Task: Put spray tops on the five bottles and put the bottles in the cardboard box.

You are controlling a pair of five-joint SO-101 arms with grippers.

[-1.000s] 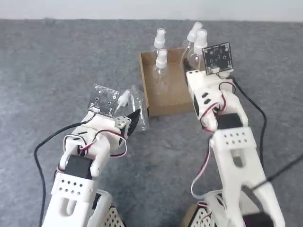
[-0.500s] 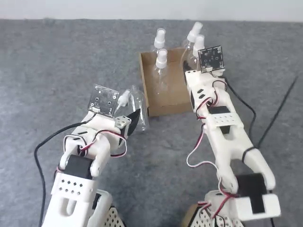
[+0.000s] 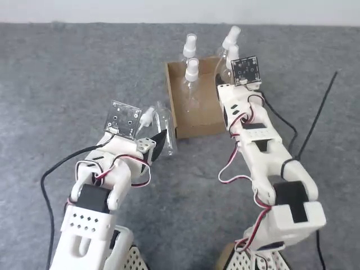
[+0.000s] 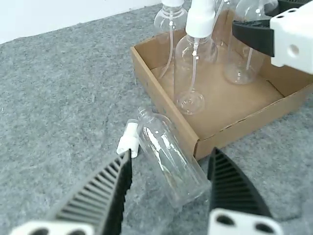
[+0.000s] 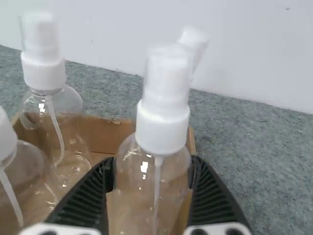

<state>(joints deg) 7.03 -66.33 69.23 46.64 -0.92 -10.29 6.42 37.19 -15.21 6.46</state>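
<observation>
A clear bottle (image 4: 168, 152) without a top lies on the grey felt against the cardboard box (image 4: 166, 105), a loose white spray top (image 4: 128, 142) beside its neck. My left gripper (image 4: 170, 155) hovers open just above it, a finger on either side; from above, the left gripper (image 3: 157, 138) is at the bottle (image 3: 165, 130) and spray top (image 3: 147, 116). My right gripper (image 5: 150, 166) is shut on a capped bottle (image 5: 156, 147), held upright over the right side of the box (image 3: 171, 104). Three capped bottles (image 3: 192, 84) stand in the box.
The box sits at the back centre of the grey felt. Standing bottles (image 5: 49, 98) crowd the held one closely on its left. A white wall runs behind the table. Black cables (image 3: 306, 140) trail beside the right arm. Open felt lies to the left of the box.
The right arm has come down, lowering its capped bottle toward the box. The left arm and the lying bottle have not moved.
</observation>
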